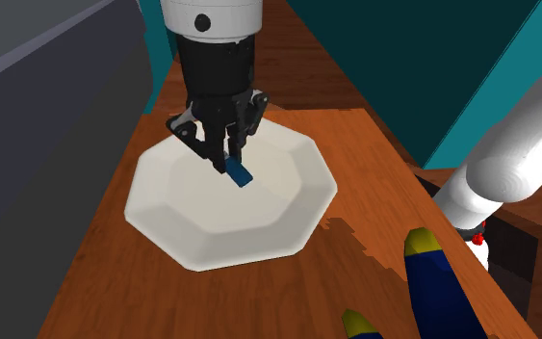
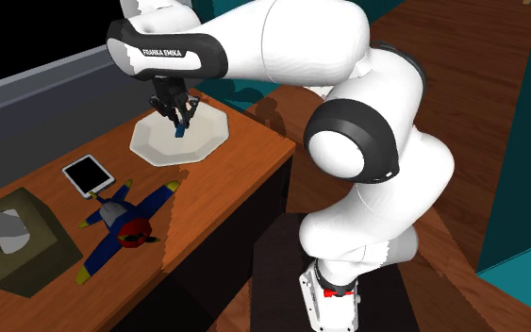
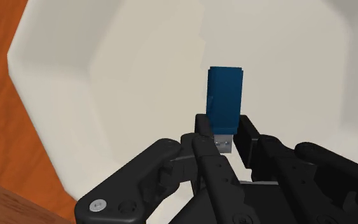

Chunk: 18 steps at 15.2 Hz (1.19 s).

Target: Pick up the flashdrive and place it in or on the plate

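Flashdrive (image 3: 226, 102), blue, is clamped in the hand (image 3: 226, 139) by its metal plug end, with the body sticking out past the fingertips. It hangs tilted over the white plate (image 1: 283, 207), a little toward 12 o'clock of the middle in the shoulder view; whether its tip touches, I cannot tell. It looks light, stiff and smooth. So short a hold on the plug may let it swivel; gripping across the body's flat sides would be surer.
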Each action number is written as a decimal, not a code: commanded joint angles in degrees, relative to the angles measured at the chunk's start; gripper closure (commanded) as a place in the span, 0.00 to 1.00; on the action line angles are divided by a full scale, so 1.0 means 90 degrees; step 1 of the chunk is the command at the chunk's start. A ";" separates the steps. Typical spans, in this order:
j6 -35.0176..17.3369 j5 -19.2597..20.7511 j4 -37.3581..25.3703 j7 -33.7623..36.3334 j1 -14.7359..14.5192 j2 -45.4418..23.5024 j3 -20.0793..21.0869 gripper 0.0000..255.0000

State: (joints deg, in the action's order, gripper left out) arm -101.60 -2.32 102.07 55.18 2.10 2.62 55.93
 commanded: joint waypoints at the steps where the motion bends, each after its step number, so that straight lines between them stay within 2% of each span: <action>1: -0.0001 0.0000 0.0001 0.0000 0.0000 0.0000 0.0000 0.00; 6: 0.0000 0.0000 0.0001 0.0000 0.0000 0.0000 0.0000 0.00; 10: 0.0825 0.0117 -0.0902 0.0087 -0.0013 -0.0135 0.0032 0.00; 18: 0.0825 0.0117 -0.0902 0.0087 -0.0013 -0.0135 0.0032 0.00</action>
